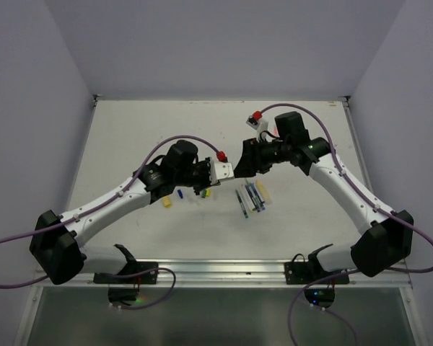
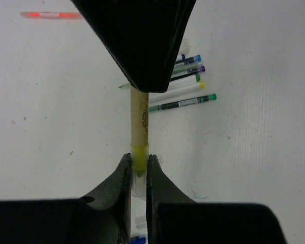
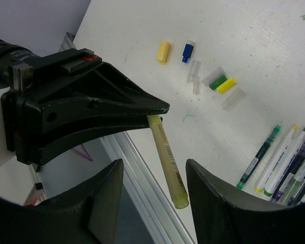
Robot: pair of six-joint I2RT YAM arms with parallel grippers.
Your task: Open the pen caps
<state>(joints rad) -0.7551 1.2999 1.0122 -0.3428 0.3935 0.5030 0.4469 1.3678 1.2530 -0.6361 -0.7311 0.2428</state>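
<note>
A beige pen (image 2: 139,119) with yellow ends is held in the air over the table. My left gripper (image 2: 139,160) is shut on its capped end, where a clear cap (image 2: 138,178) covers a yellow tip. The pen's other end (image 3: 179,199) lies between the fingers of my right gripper (image 3: 153,170), which is open with a gap on each side. In the top view the two grippers meet nose to nose, left gripper (image 1: 226,171) and right gripper (image 1: 239,166). Loose caps lie on the table: yellow (image 3: 163,52), blue (image 3: 187,52), green (image 3: 217,82), another yellow (image 3: 226,85) and clear ones (image 3: 194,79).
A row of several pens (image 3: 290,160) lies at the right of the right wrist view, seen from above just right of centre as pens (image 1: 252,198). An orange-red pen (image 2: 51,15) lies apart from them. The table's metal front rail (image 3: 142,178) runs along its front edge.
</note>
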